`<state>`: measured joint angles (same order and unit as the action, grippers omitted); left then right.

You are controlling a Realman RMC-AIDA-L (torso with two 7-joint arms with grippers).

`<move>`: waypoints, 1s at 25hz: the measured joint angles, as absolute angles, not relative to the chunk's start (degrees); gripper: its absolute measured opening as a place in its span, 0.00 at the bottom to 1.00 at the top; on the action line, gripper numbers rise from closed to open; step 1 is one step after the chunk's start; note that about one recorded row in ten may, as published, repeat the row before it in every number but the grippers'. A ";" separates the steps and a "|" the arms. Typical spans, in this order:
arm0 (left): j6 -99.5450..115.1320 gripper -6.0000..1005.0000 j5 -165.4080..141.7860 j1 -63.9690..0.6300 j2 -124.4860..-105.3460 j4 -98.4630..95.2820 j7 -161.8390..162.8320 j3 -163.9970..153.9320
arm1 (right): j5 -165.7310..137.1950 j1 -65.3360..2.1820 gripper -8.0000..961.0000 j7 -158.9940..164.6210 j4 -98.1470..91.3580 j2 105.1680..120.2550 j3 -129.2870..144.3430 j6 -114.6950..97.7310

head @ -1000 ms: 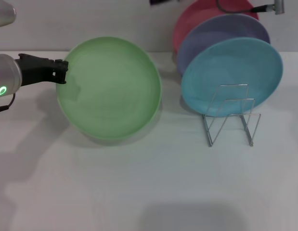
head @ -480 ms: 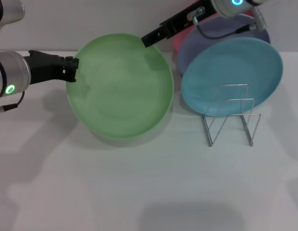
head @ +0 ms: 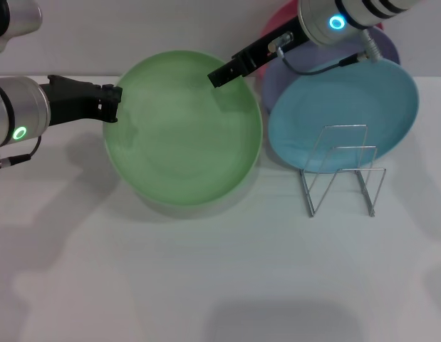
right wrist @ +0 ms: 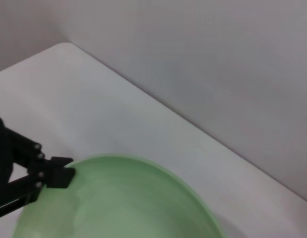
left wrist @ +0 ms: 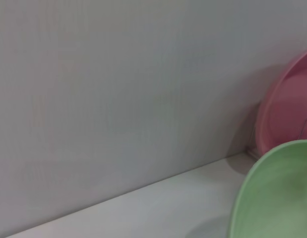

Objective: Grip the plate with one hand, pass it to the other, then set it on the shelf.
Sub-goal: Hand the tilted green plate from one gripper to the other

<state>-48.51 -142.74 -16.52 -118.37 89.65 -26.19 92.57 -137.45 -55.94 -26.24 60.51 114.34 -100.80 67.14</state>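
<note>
The light green plate (head: 183, 128) is held up off the table, tilted toward me. My left gripper (head: 112, 104), on the arm with the green ring light, is shut on the plate's left rim. My right gripper (head: 219, 75), on the arm with the blue ring light, reaches in from the upper right and its tip is at the plate's upper right rim; I cannot tell if it is open or shut. The plate also shows in the left wrist view (left wrist: 277, 193) and the right wrist view (right wrist: 123, 203), where the left gripper (right wrist: 59, 176) holds its edge. The wire shelf (head: 341, 171) stands at the right.
A turquoise-blue plate (head: 345, 107) leans in the wire rack, with a lavender plate (head: 305, 53) and a pink plate (head: 277, 28) behind it. A grey wall runs along the back of the white table (head: 206, 278).
The left gripper carried the green plate rightward. The right arm came into view from the upper right and lowered its gripper to the plate's upper right rim.
</note>
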 joint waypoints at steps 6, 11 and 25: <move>-48.51 0.09 -142.40 -16.52 -118.35 90.25 -26.19 92.54 | -138.30 -56.69 0.83 -27.00 57.89 114.54 -100.51 64.51; -48.51 0.10 -142.29 -16.62 -118.32 90.29 -26.19 92.54 | -138.33 -57.10 0.82 -27.94 57.32 114.72 -100.48 63.70; -48.73 0.11 -142.19 -16.93 -118.30 90.28 -26.19 92.55 | -138.43 -57.31 0.48 -28.57 56.77 115.05 -99.60 63.25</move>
